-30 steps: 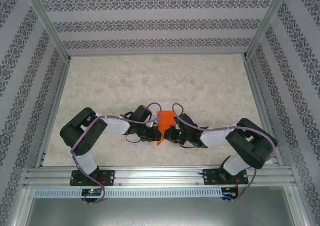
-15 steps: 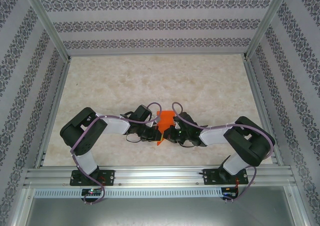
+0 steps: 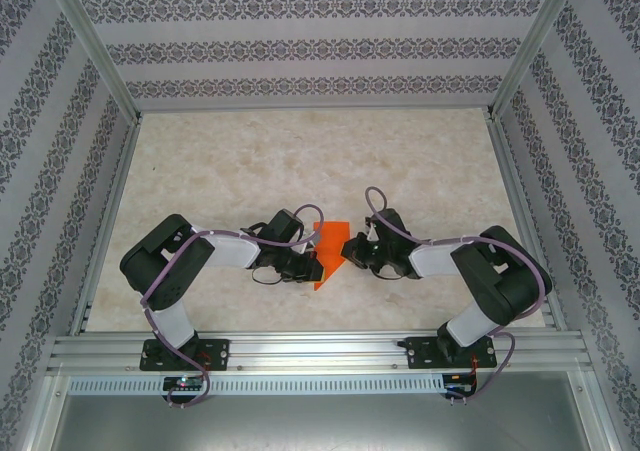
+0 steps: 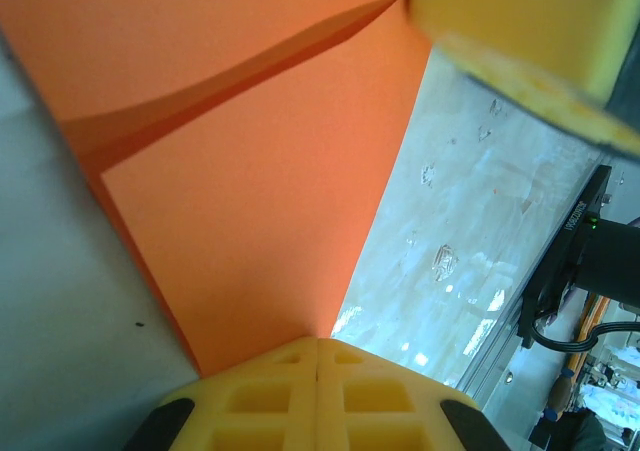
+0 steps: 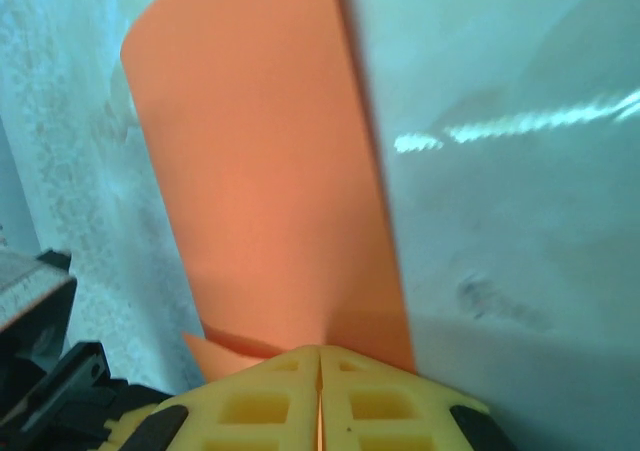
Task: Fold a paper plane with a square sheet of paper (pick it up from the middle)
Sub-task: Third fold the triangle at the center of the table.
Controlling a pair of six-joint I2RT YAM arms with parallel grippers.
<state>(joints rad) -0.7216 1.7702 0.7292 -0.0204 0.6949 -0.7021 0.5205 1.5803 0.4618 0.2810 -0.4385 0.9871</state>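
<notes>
The orange paper [image 3: 328,243] is in the middle of the table [image 3: 300,161], near the front edge where the arms are bolted on. It sits right between the two grippers. It is not flat and square now. From above it looks wide at the far end and goes to a point at the near end.

The left gripper [image 3: 315,262] holds the left side of the paper. In the left wrist view its yellow fingers [image 4: 250,406] are pressed tight together and they press down on top of the paper, so it is holding the paper to the table. A long fold line [image 4: 230,81] runs across the paper there.

The right gripper [image 3: 347,252] is on the right side of the paper. In the right wrist view its jaws are pressed together too, but they slide over the paper, so I think it is pressing the fold.

I think the job is in the middle of the folding part. The paper has folds in it, but it does not look like a finished plane yet.

Next, I think the two grippers need to move together and slowly. If one pushes too hard, the thin paper may slip or rip. The fold needs a good press to make it sharp.

The paper is not in any box or tray. Just the left gripper holds it.
</notes>
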